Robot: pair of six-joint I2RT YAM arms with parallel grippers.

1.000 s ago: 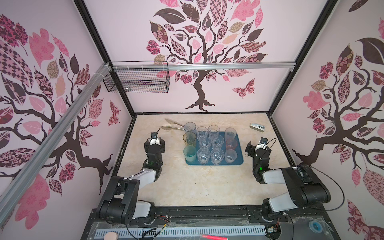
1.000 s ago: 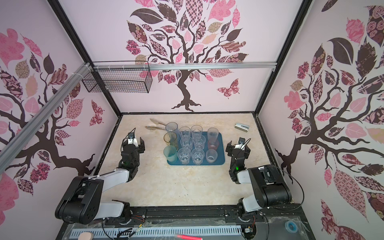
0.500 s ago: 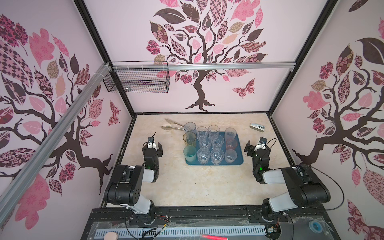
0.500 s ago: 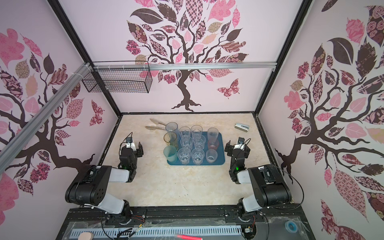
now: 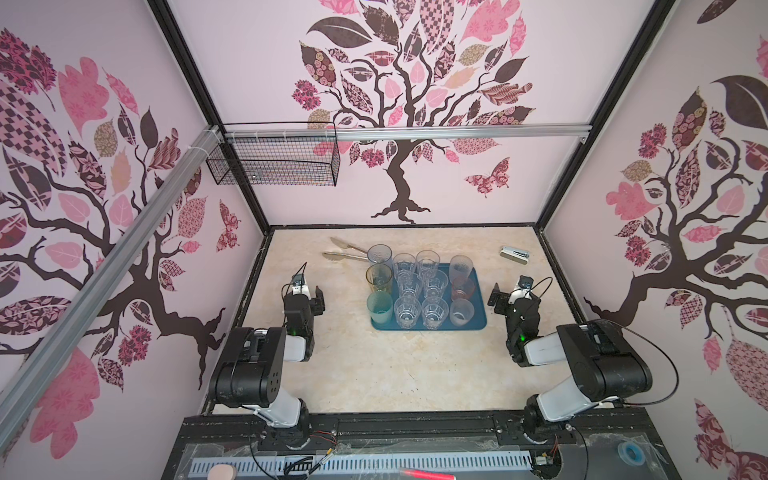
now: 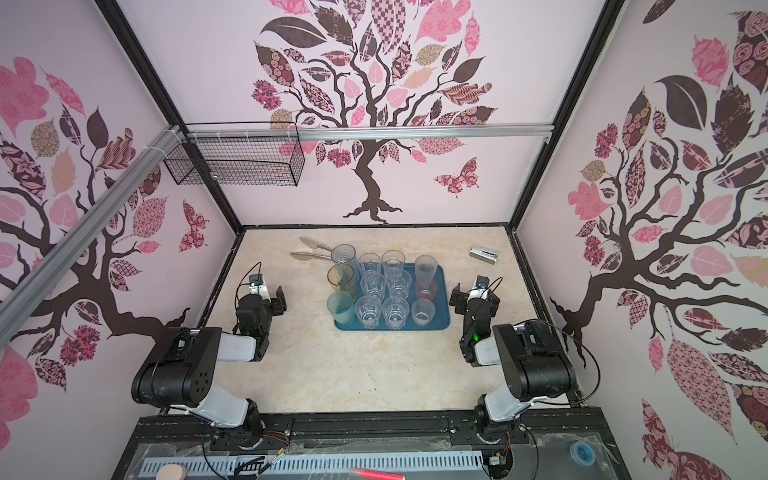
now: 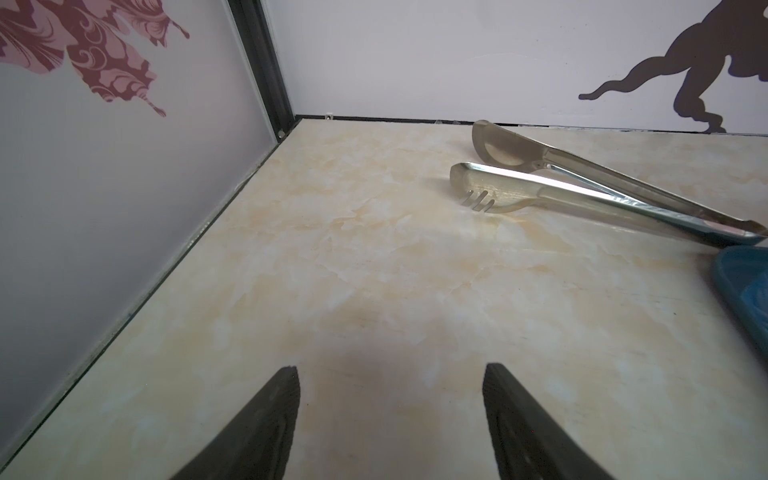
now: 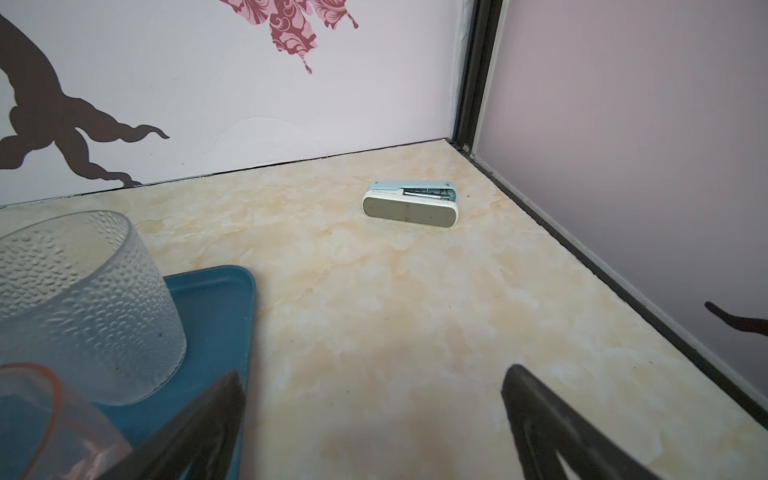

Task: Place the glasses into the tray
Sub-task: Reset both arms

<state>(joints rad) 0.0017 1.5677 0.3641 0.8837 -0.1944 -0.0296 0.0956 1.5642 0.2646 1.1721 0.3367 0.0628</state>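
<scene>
The table (image 5: 395, 365) looks just as it did a second ago. The left arm (image 5: 253, 365) has changed the most: its big black joint has swung in close to the table's front left corner, and the arm is now folded up tight. The right arm (image 5: 602, 365) has hardly moved.

The blue tray (image 5: 478, 324) sits in the same spot in the middle of the table, toward the back. The glasses (image 5: 434, 309) stand upright on it in tight rows, same as before. The left row of colored ones is right at the tray's left edge, and I cannot tell if the back one is fully on the tray.

The metal tongs (image 7: 582, 187) lie behind the tray's left corner, and they have not moved. The left gripper (image 7: 391, 368) hangs over bare table to the left of the tray. Its jaws are apart, with nothing between them. The right gripper (image 8: 374, 371) is just beside the tray's right edge, jaws spread wide and holding nothing.

The small white stapler (image 8: 411, 205) rests near the back right corner. Any writing on it is too small to read.
</scene>
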